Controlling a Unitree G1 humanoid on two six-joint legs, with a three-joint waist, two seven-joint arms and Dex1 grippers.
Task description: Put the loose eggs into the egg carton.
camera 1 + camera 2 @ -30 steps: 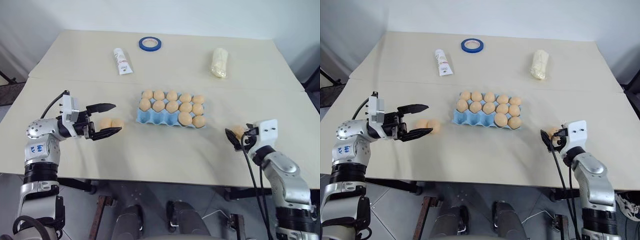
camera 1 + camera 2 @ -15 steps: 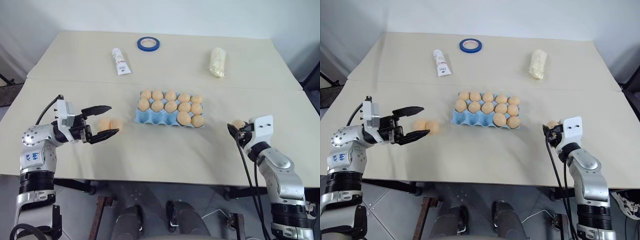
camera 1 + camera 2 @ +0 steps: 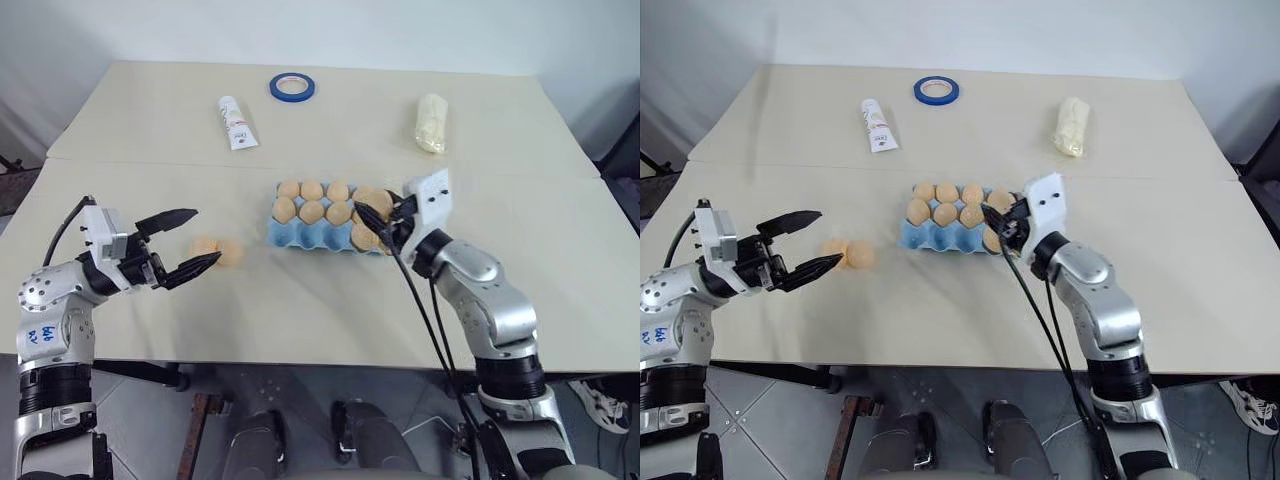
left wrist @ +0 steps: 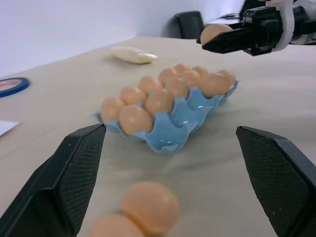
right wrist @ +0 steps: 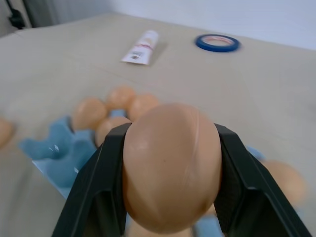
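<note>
Beige table [image 3: 300, 310], right end effector [image 3: 372, 222] clamping an egg [image 5: 170, 173] above egg carton [image 3: 300, 236] (right end), left end effector [image 3: 188, 242] spread wide

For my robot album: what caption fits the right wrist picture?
Right tool carries an egg above the blue egg carton.

We see bare surface [image 3: 300, 300] in front of the egg carton [image 3: 300, 235] and between it and the two loose eggs [image 3: 218, 250], while the right claw [image 3: 372, 215] with its egg hangs over the carton's right end, blocking approach there.
</note>
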